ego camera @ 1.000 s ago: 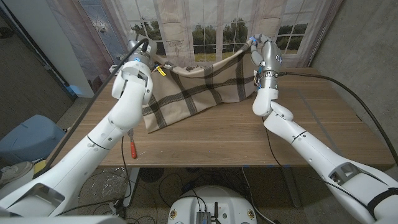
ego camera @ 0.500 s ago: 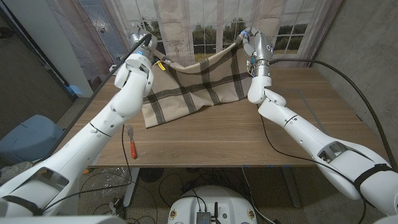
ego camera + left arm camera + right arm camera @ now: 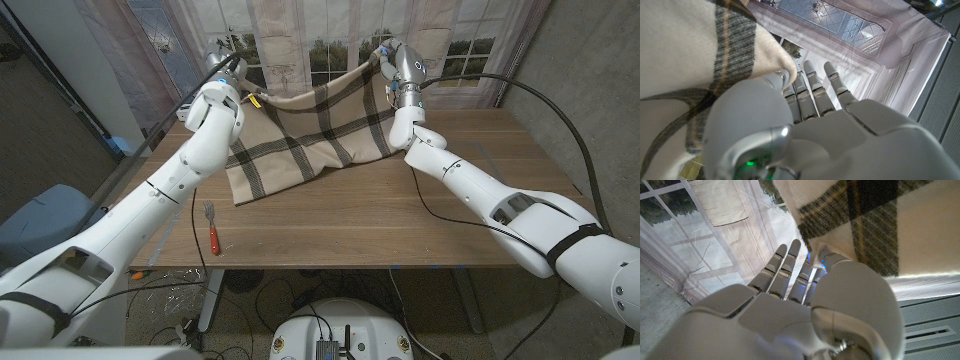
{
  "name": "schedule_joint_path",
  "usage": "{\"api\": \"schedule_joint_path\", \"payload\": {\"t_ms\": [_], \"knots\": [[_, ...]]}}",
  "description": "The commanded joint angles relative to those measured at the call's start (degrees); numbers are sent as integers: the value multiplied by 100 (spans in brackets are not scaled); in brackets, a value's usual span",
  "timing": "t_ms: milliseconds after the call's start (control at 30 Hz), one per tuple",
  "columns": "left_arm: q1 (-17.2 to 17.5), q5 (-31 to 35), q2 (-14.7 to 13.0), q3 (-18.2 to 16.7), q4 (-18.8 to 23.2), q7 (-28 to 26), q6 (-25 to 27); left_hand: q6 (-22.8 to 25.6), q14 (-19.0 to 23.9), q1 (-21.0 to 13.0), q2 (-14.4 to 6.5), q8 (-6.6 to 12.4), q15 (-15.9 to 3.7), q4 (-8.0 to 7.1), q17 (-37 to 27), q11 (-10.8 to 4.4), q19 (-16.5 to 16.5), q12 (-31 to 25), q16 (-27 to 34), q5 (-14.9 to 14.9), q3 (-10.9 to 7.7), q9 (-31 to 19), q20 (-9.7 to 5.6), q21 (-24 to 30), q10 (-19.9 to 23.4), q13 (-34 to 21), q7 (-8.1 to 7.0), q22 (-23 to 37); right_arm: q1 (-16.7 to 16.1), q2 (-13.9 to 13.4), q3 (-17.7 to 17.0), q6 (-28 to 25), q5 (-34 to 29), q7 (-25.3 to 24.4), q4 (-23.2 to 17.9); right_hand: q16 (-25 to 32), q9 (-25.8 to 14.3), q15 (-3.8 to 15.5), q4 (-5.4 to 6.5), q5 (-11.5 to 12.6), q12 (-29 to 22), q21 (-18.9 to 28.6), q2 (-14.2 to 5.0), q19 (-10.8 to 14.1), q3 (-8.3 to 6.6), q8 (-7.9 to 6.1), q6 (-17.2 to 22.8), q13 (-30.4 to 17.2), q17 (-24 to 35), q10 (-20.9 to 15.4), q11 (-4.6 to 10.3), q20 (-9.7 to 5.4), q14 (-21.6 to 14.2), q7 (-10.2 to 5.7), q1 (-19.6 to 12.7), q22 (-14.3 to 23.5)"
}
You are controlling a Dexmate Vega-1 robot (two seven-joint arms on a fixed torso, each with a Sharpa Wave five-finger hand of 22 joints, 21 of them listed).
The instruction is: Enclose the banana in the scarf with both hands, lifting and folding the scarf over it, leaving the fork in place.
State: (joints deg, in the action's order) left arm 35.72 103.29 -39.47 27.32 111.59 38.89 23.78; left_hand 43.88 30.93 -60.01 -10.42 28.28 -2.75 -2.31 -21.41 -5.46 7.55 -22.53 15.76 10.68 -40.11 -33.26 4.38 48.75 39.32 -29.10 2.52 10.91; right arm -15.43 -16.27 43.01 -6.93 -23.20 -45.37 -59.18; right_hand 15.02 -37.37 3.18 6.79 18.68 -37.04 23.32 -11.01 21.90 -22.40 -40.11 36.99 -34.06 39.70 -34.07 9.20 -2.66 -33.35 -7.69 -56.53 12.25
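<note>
so far the left robot hand (image 3: pixel 222 72) and right robot hand (image 3: pixel 390 58) each pinch a far scarf (image 3: pixel 305 135) corner, raised off the bench (image 3: pixel 400 220). banana hidden; folding remains. fork (image 3: pixel 211 227) lies untouched, well below the left robot hand.

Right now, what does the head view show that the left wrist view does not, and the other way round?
Head view: the wooden table, the fork with its red handle near the front edge, and the right hand holding the scarf's other corner high. Left wrist view: a close look at the fingers beside the cloth. Both: the plaid scarf held by the left hand.
</note>
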Motion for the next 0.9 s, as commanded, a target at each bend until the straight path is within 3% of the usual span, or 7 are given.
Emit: {"api": "schedule_joint_path", "payload": {"t_ms": [33,100,200,600,733,800,900], "knots": [[-407,-321,-140,411,-801,-107,208,43,29,15,-62,1261,-610,-7,-14,-282,29,4,-27,24,26,8,-35,48,151,-15,-25,16,1327,1020,736,568,351,69,2737,-12,-5,967,30,44,22,34,4,-36,-38,-320,43,-10,21,27,24,-132,-28,-22,55,2],[-454,-382,-147,482,-900,-114,239,56,33,12,-63,1269,-614,3,-17,-288,40,3,-27,24,27,16,-44,56,159,-14,-31,16,1639,1323,921,780,525,171,3511,-25,7,965,29,44,22,41,6,-37,-40,-325,38,-5,28,26,16,-132,-24,-19,58,0],[-522,-479,-150,586,-1068,-158,295,72,37,13,-49,1279,-626,16,-11,-300,47,9,-34,23,27,28,-55,65,161,-6,-39,15,1895,1459,1272,618,909,777,3829,-34,17,968,25,44,28,47,5,-38,-43,-334,44,3,36,31,14,-130,-24,-16,57,-2],[-841,-908,-131,1052,-1822,-429,520,160,82,9,0,1324,-653,98,-9,-324,80,27,-37,4,57,87,-109,106,181,25,-71,10,2520,1202,2705,-253,2404,3360,3432,-67,72,968,-3,39,48,83,22,-14,-46,-374,77,51,78,27,-52,-80,-30,-26,49,-12],[-961,-950,-130,1239,-2021,-424,592,201,155,19,67,1328,-665,157,48,-343,138,36,-64,-21,41,140,-145,142,206,54,-168,5,2546,1174,2725,-229,2528,3616,3432,-33,186,974,-231,0,17,171,111,139,-3,-428,215,112,205,-106,-168,93,-55,90,-92,-30],[-1015,-913,-126,1333,-2103,-378,654,-38,153,13,281,1205,-657,363,37,-331,135,90,-50,-56,215,221,-119,162,131,94,-247,1,2551,1156,2736,-197,2527,3671,3432,-25,292,979,-357,-11,0,222,129,243,-14,-421,288,154,255,-170,-286,206,-91,95,-185,-46],[-1085,-892,-120,1443,-2190,-310,729,-621,43,148,356,884,-553,449,30,-252,132,270,-90,-59,443,381,-99,196,-220,174,-344,-4,2548,1133,2713,-175,2552,3702,3432,-152,663,842,-535,-15,181,274,192,338,-126,52,-202,349,198,90,-535,367,-83,131,-292,-92]]}}
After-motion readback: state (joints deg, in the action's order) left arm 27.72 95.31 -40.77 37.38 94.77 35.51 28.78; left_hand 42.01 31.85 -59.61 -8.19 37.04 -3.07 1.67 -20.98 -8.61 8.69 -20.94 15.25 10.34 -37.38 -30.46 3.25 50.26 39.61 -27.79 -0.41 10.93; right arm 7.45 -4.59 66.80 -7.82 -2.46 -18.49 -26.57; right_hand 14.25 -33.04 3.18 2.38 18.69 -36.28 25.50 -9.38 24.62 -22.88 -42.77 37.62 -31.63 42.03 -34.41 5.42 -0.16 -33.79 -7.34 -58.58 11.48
